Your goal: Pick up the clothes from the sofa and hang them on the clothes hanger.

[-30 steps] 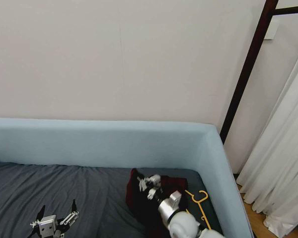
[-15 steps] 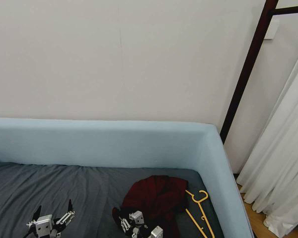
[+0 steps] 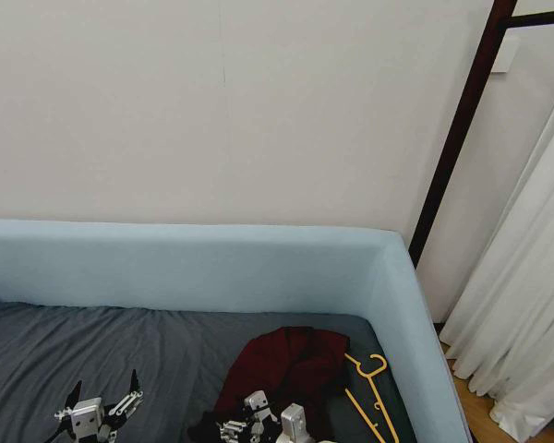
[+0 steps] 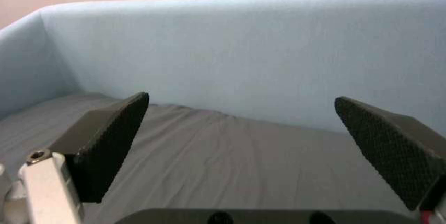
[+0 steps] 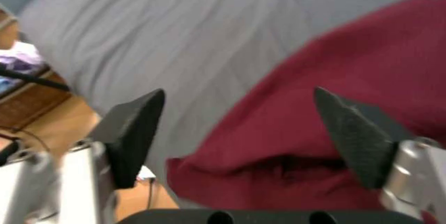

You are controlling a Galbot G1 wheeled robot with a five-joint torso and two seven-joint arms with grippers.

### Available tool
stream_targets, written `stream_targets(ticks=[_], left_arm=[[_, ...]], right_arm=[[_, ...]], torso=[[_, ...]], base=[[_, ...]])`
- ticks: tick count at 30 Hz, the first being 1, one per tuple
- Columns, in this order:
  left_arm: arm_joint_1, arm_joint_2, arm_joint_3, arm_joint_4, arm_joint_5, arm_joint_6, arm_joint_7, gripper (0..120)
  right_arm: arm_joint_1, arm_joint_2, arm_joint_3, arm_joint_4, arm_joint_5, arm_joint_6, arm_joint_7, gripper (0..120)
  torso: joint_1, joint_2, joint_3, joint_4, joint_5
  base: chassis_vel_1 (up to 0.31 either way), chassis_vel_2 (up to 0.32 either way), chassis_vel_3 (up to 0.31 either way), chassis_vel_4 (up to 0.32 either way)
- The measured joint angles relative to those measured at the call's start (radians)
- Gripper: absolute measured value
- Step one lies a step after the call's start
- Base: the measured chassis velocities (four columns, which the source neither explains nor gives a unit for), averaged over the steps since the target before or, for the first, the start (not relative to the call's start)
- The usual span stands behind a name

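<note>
Step in hand: we judge this to be the right claw letting go of the garment after pulling it toward the near side. Nothing is lifted yet, and all of the hanging lies ahead.
Red garment (image 3: 291,362): it lies crumpled on the dark grey seat of the sofa (image 3: 185,268), in the lower middle of the head view and near the sofa's right-hand end.
Yellow hanger (image 3: 369,388): it lies flat on the seat just beside the garment, toward the lower right. We cannot tell whether it runs under or into the cloth.
Right claw (image 5: 238,96): it is spread wide and grips nothing. In the head view it sits at the bottom edge, at the garment's near side. In its own wrist view a fold of the red cloth lies beyond and between the two dark pads.
Left claw (image 4: 242,98): it is also spread wide and empty, low over bare seat at the lower left of the head view. It is well apart from the garment and looks idle to us.
Dark rack post (image 3: 457,138): it rises through the upper right of the head view, past the sofa's end, beside the white curtain (image 3: 526,295).
Next move: we think the right claw must sink onto the fold and close on a thick bunch of cloth, not on a thin edge that could slip out.
</note>
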Motion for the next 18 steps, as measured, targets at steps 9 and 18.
stream_targets(ticks=[9, 18], left_arm=[[0.000, -0.004, 0.001, -0.002, 0.008, 0.002, 0.001, 100], [-0.011, -0.008, -0.001, 0.014, 0.011, 0.003, 0.001, 100]], right_arm=[[0.014, -0.011, 0.069, 0.042, 0.120, -0.183, 0.283, 100], [-0.015, -0.049, 0.128, 0.102, 0.278, -0.272, 0.482, 100]], torso=[[0.000, 0.000, 0.000, 0.0000, 0.0000], [0.000, 0.000, 0.000, -0.0003, 0.0000]], base=[[0.000, 0.000, 0.000, 0.000], [0.000, 0.000, 0.000, 0.000]])
